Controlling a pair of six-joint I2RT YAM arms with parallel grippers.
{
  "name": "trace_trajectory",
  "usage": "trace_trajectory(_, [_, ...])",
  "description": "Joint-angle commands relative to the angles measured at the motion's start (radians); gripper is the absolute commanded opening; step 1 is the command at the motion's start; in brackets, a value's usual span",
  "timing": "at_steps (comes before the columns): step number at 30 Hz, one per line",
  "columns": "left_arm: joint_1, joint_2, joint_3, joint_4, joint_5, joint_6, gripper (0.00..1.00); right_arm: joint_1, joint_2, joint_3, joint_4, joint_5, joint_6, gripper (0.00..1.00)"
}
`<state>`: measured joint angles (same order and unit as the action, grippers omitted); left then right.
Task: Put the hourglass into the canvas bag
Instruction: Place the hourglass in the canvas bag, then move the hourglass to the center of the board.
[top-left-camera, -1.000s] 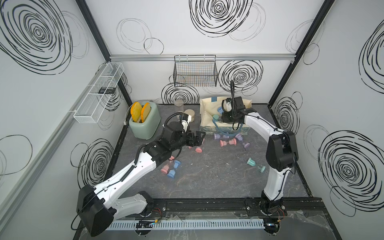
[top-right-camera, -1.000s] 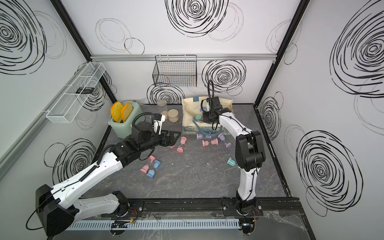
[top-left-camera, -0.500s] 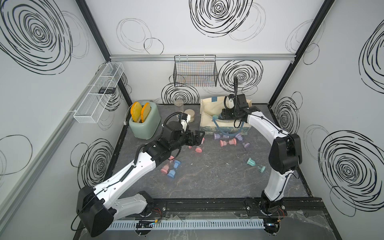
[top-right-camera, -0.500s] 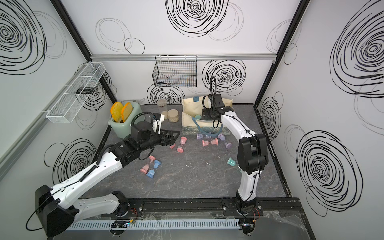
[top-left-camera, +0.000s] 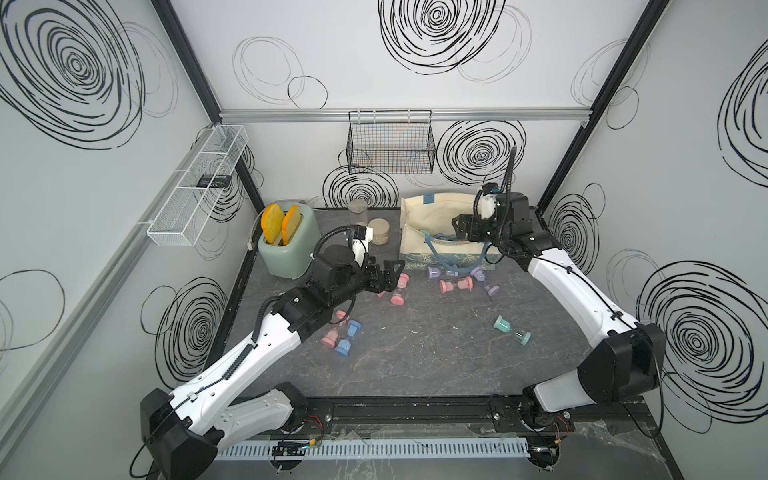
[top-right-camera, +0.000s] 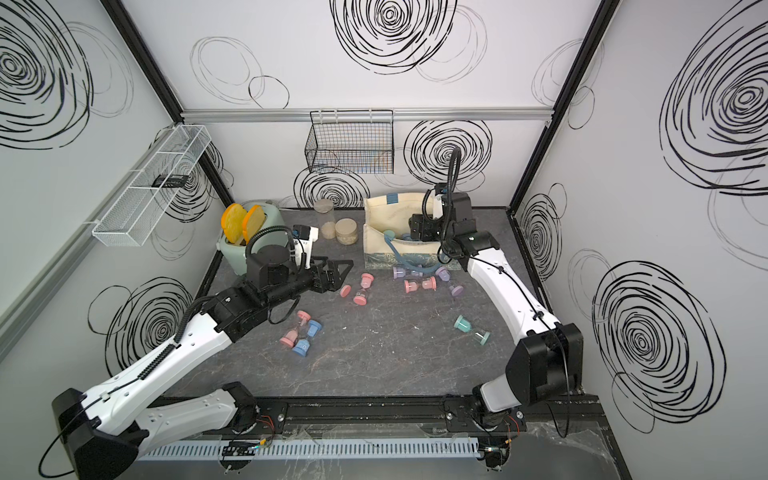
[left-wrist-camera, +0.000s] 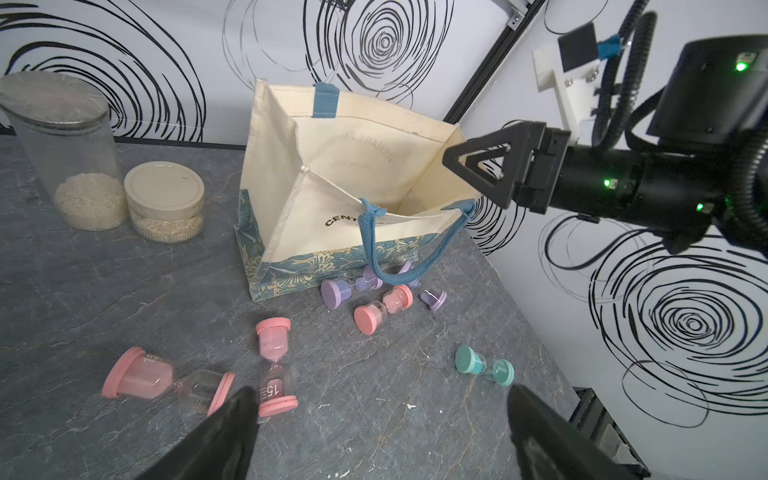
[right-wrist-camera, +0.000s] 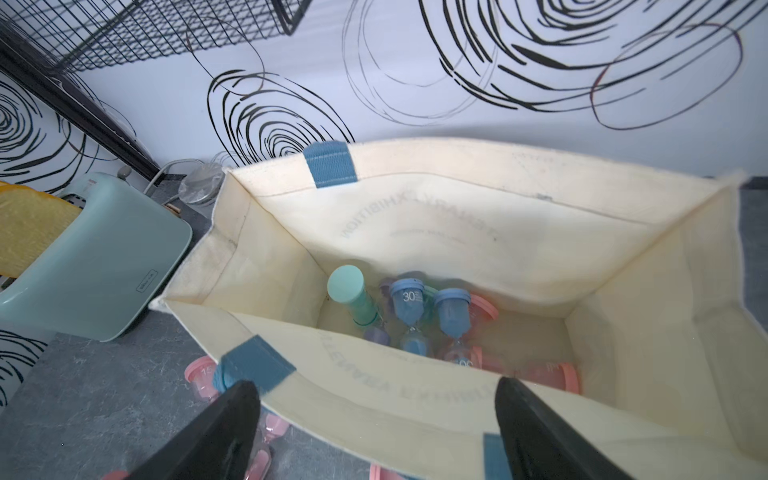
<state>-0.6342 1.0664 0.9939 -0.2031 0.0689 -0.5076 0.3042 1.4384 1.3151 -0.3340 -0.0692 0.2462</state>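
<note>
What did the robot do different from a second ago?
The right claw opened wide above the canvas bag and pulled back a little toward its own side; it holds nothing now. The left claw stayed open and drew back slightly to the left, and the loose hourglasses did not move.

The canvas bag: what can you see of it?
The canvas bag is a boxy cream cloth tote with blue strap handles, a blue floral band along the bottom and black lettering starting "CENT". It stands upright and open on the grey table, near the back wall. Several hourglasses lie inside; its front strap droops onto the table.
</note>
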Motion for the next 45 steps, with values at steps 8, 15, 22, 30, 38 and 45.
trace_trajectory(8, [-0.032,-0.05,-0.053,0.001,-0.01,0.004,0.96,-0.019,-0.268,-0.25,-0.116,0.114,0.147,0.97])
trace_trajectory(15, [-0.06,-0.059,-0.082,0.007,-0.001,0.005,0.96,-0.05,-0.381,-0.405,-0.214,0.144,0.265,0.97])
trace_trajectory(22, [-0.097,-0.058,-0.103,0.023,0.011,0.003,0.96,-0.049,-0.427,-0.53,-0.291,0.199,0.506,0.97])
trace_trajectory(30, [-0.107,-0.054,-0.12,0.057,0.03,0.001,0.96,-0.05,-0.432,-0.615,-0.371,0.321,0.789,0.97])
trace_trajectory(38, [-0.111,-0.055,-0.12,0.062,0.055,0.007,0.96,-0.097,-0.459,-0.66,-0.476,0.413,0.974,0.97])
trace_trajectory(45, [-0.114,-0.056,-0.126,0.067,0.066,0.012,0.96,-0.192,-0.466,-0.745,-0.443,0.346,0.953,0.97])
